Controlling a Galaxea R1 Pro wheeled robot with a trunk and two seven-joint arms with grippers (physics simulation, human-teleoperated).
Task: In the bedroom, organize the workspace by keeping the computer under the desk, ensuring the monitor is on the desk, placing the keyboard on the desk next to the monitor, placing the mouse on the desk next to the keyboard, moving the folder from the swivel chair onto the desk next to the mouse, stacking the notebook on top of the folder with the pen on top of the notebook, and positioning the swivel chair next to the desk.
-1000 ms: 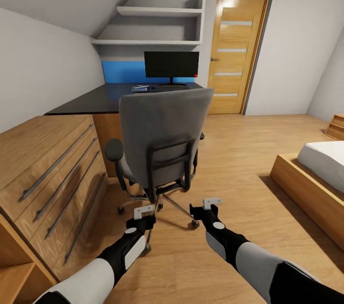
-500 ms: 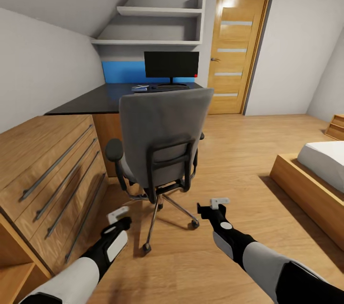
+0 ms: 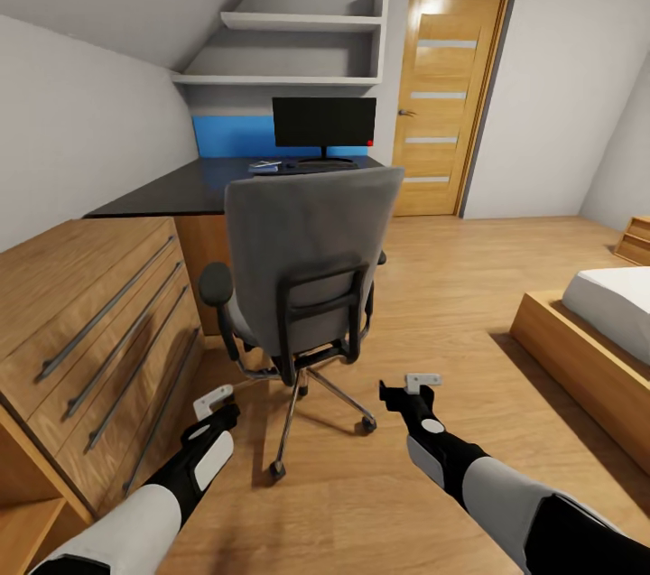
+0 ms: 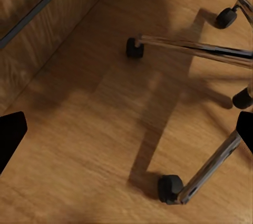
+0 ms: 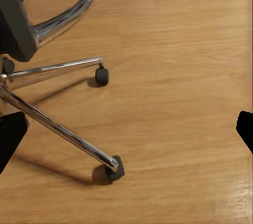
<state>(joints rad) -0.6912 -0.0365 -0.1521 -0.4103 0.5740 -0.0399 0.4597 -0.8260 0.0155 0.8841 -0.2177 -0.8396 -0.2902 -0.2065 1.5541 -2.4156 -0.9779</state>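
Head view high behind swivel chair (image 3: pixel 307 259); both wrist views downward, close over its castors.

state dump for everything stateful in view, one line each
swivel chair: upright on the floor, back toward the camera, seat hidden behind the backrest
monitor: upright on the desk, screen dark
door: shut
cabinet drawers: all shut
left gripper: open, empty, low beside the chair base
right gripper: open, empty, above bare floor
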